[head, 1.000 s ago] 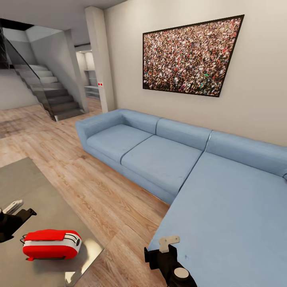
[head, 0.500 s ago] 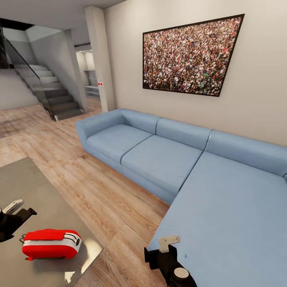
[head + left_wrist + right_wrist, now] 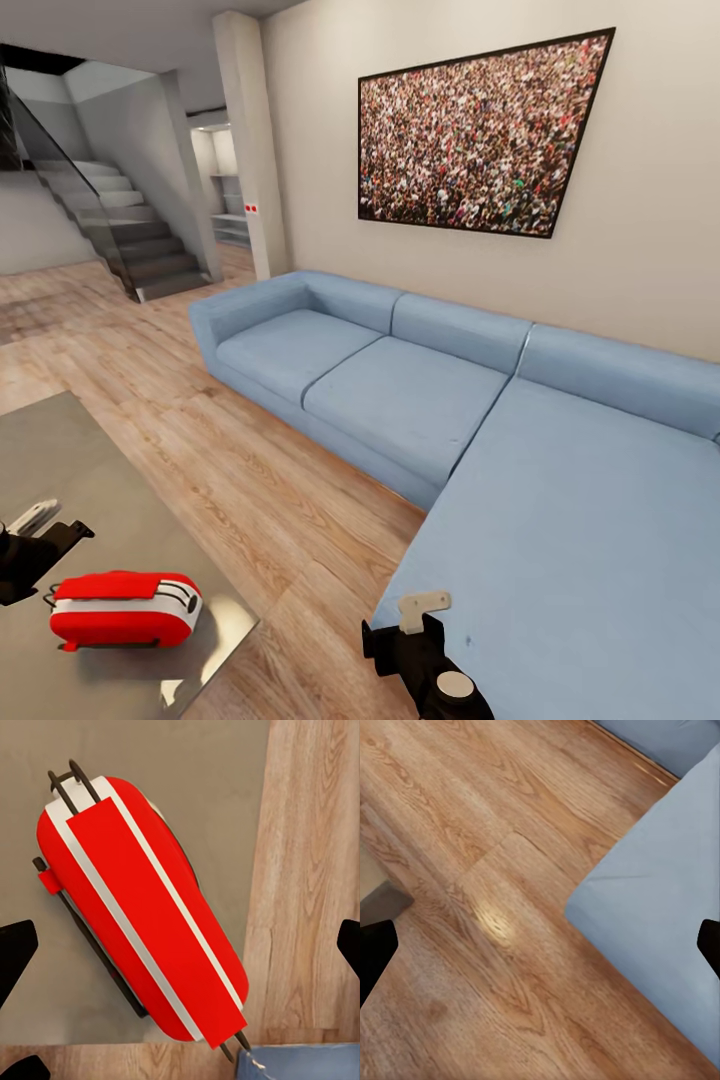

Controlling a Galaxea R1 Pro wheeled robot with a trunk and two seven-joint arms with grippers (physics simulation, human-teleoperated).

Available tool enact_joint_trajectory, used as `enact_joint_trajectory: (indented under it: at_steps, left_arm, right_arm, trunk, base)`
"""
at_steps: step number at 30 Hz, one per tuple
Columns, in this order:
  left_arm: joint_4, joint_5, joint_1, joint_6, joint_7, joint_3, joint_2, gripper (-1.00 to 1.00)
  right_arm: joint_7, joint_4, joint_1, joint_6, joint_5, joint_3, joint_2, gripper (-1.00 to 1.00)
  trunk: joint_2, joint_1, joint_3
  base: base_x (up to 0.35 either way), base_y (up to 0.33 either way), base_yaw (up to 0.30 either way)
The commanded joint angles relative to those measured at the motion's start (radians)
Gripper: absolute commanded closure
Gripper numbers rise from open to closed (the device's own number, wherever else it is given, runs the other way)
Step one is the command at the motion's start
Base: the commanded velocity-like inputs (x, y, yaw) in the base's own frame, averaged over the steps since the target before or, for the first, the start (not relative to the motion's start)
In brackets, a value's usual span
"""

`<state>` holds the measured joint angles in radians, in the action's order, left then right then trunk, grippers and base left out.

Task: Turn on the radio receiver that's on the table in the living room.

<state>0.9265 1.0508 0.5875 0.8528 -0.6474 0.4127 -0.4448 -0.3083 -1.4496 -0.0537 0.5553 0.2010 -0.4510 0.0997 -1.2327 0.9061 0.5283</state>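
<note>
The red radio receiver (image 3: 125,610) lies on its side near the corner of the grey table (image 3: 60,460), with white stripes and a thin black wire handle. My left gripper (image 3: 40,535) hovers just left of and above it. In the left wrist view the radio receiver (image 3: 142,915) lies diagonally below the open left gripper (image 3: 180,949), whose dark fingertips (image 3: 15,952) stand wide apart and touch nothing. My right gripper (image 3: 420,612) hangs open over the floor beside the sofa, its fingertips (image 3: 375,952) at the picture's edges.
A light-blue L-shaped sofa (image 3: 420,400) runs along the beige wall under a black-framed crowd photograph (image 3: 480,135). Wood plank floor (image 3: 250,500) separates table and sofa. Stairs (image 3: 130,240) with a glass rail rise at the back left. The sofa corner (image 3: 660,870) is close to the right gripper.
The room in the head view has shifted slightly, so the camera moved a little. The radio receiver has shifted slightly left and up in the view, while both grippers keep their places.
</note>
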Motion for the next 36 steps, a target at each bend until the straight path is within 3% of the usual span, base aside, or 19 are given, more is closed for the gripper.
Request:
enact_joint_trajectory:
  at_steps: [1,36]
  left_arm:
    - [0.000,0.000,0.000,0.000,0.000,0.000,0.000,-1.00]
    - [0.000,0.000,0.000,0.002,0.007,0.000,-0.002,-1.00]
  right_arm:
    - [0.000,0.000,0.000,0.000,0.000,0.000,0.000,-1.00]
    - [0.000,-0.002,0.000,0.000,-0.006,-0.002,0.000,-1.00]
  trunk:
    - [-0.007,0.004,0.003]
    - [-0.252,0.138,0.113]
  base:
    - [0.000,0.000,0.000]
    - [0.000,0.000,0.000]
